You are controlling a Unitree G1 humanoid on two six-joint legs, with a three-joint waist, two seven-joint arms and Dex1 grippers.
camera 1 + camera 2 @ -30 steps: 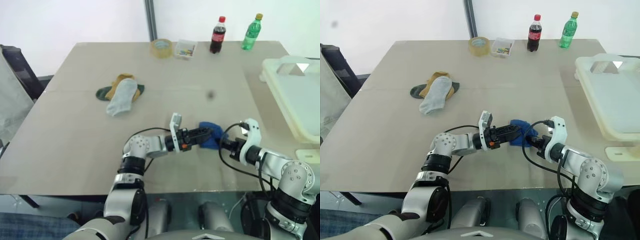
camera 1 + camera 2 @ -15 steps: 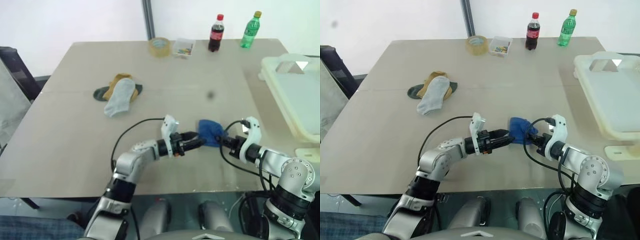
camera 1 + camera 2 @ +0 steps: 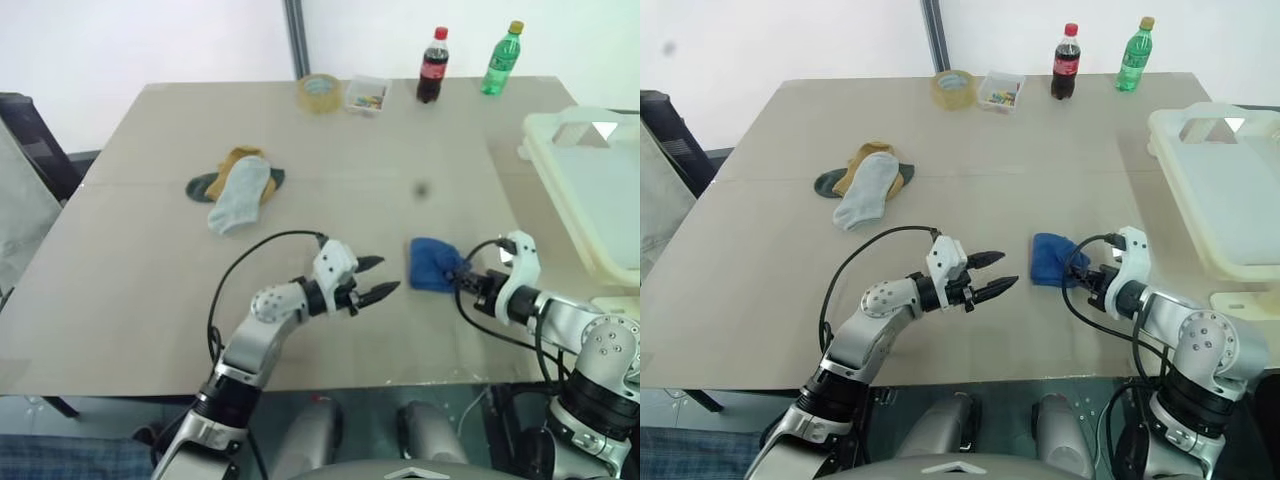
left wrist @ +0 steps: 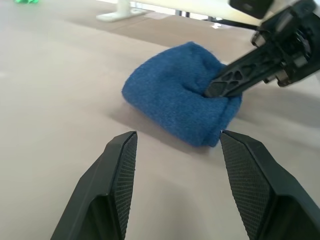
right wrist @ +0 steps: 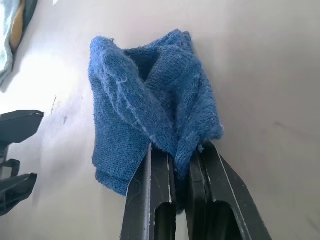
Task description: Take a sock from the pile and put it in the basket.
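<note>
My right gripper [image 5: 177,150] is shut on a bunched blue sock [image 3: 430,262], which rests on the table near the front right. To its left, my left gripper [image 3: 385,277] stands open and level, pointing at the sock [image 4: 170,95] with a small gap between them and nothing between its fingers. The pile [image 3: 237,185] of light grey, mustard-yellow and dark green socks lies at the table's middle left. The cream-white basket [image 3: 540,140] stands at the right edge of the table, beyond my right arm.
At the far edge of the tan table [image 3: 150,270] stand a cola bottle [image 3: 433,68], a green bottle [image 3: 503,60], a tape roll [image 3: 319,93] and a small clear box [image 3: 367,95]. A dark chair [image 3: 30,140] stands at the left side.
My left gripper has drawn back to the left, away from the blue sock, and rolled its wrist. The right gripper has shifted slightly right with the sock in it.
</note>
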